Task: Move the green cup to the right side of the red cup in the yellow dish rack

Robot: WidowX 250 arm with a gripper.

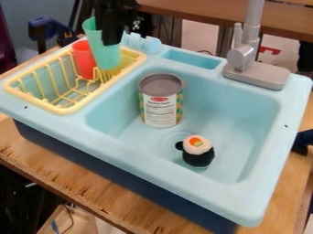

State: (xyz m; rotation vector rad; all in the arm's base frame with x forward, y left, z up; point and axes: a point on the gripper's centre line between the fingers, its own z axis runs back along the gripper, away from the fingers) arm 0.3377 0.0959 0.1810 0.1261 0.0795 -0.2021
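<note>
Before a brown table (183, 12), a toy sink (79, 128) is carried by the wooden surface (79, 180); a green cup (103, 54) is overlapped by the gripper (112, 40), whether open or closed cannot be told.

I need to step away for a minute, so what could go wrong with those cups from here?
The gripper is right at the green cup, which leans, so a small nudge might tip it. The red cup is close beside it and could get knocked too. Either cup might also catch on the bars of the yellow rack if pushed sideways.
</note>
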